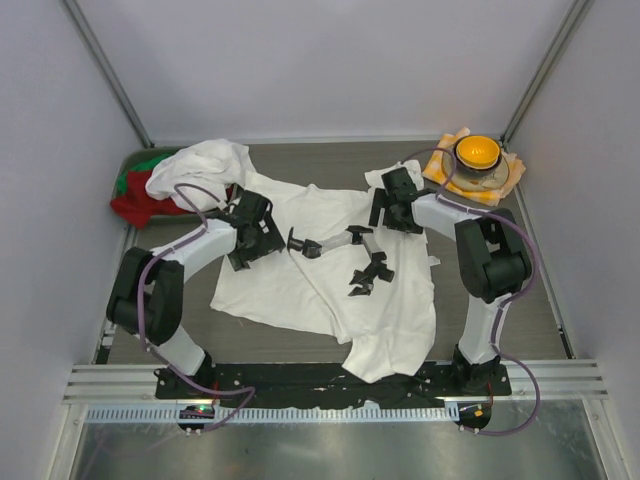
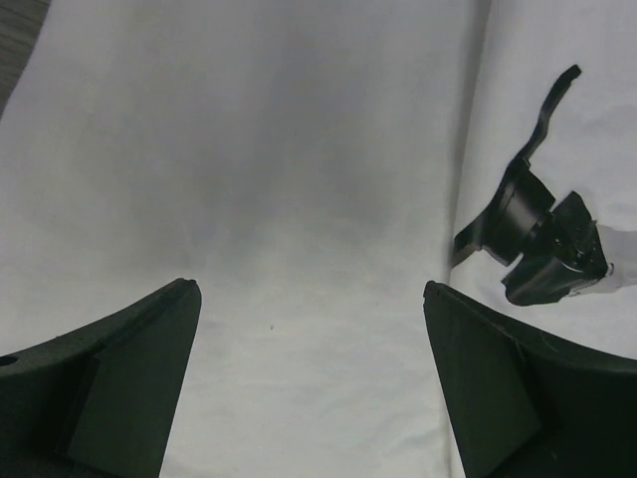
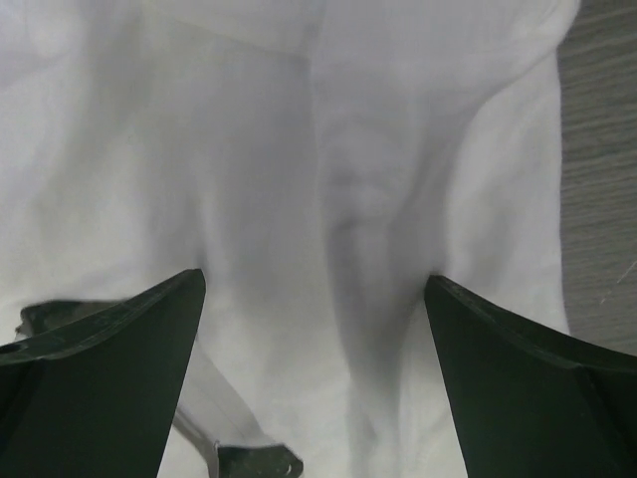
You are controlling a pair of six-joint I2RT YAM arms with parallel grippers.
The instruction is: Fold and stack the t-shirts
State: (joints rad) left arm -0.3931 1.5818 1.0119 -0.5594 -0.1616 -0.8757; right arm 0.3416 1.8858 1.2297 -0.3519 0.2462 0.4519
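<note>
Left gripper [image 2: 309, 287] and right gripper [image 3: 314, 277] stand wide open, empty. We judge the t-shirt [image 1: 300, 290] beneath them light and limp, best pinched at an edge ahead of the jaws.

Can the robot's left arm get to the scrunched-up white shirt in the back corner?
Probably yes. The scrunched shirt lies just beside the left arm, nothing stands between them, and the left gripper is open and empty, though it points away, over the flat shirt.

A yellow-lined round bowl [image 1: 478, 152] is set on an orange-and-white checked cloth [image 1: 512, 172] at two o'clock; crumpled red and green garments [image 1: 138, 205] are heaped at ten o'clock.
</note>
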